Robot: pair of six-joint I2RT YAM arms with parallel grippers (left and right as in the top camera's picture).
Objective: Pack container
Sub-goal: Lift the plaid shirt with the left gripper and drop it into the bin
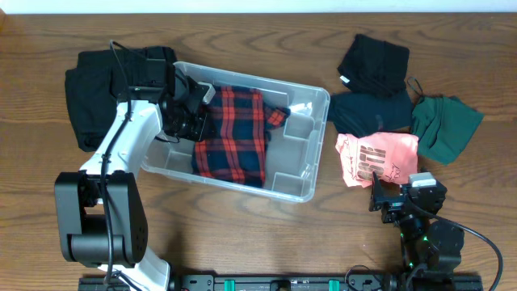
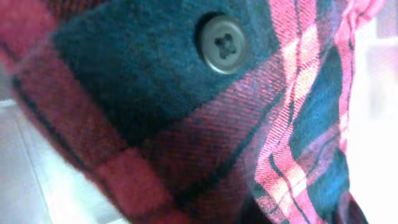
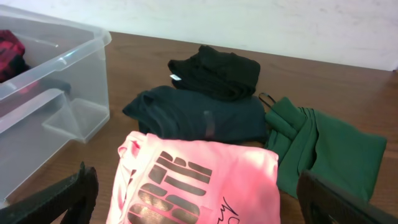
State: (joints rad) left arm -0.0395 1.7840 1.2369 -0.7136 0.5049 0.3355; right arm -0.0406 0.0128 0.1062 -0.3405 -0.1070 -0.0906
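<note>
The left tool (image 1: 187,109), grip unreadable against the plaid shirt (image 1: 234,133), should lay it flat in the container (image 1: 325,97); the right tool (image 3: 196,186) hangs spread apart.

The shirt (image 1: 234,133) lay in the container (image 1: 289,153) — roughly in its middle. A folded pile (image 1: 97,93) sat just beside the container's left end; four folded garments (image 1: 373,113) clustered near its right end — none inside.

The brown wooden table (image 1: 242,242) carries a clear rectangular plastic bin (image 1: 321,141), a crumpled black cloth pile (image 1: 93,93) just beside one end, and beyond the other end a folded black garment (image 1: 373,63), a dark blue-green top (image 1: 371,113), a green garment (image 1: 444,125) and a pink printed T-shirt (image 1: 376,158).
</note>
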